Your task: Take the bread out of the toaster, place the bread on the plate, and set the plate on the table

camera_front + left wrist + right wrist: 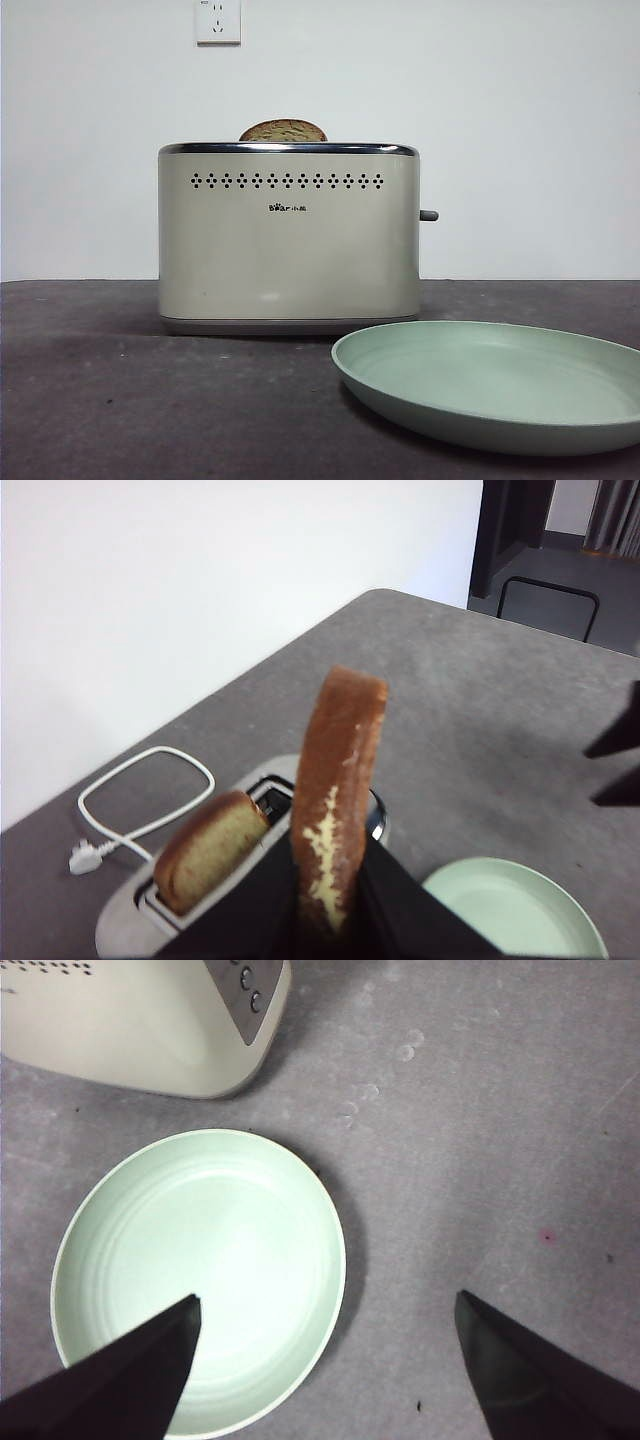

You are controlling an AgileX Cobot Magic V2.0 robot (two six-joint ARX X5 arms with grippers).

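My left gripper is shut on the bread, a brown-crusted slice seen edge-on, held upright above the toaster; both are out of the front view. A second slice sits in a toaster slot, and its dome shows above the cream toaster in the front view. The mint-green plate lies on the table in front of the toaster's lever end. My right gripper is open and empty, hovering over the plate and its outer edge.
A white power cord with plug lies on the table behind the toaster near the wall. A wall socket is above. The table's far edge and a dark chair show beyond.
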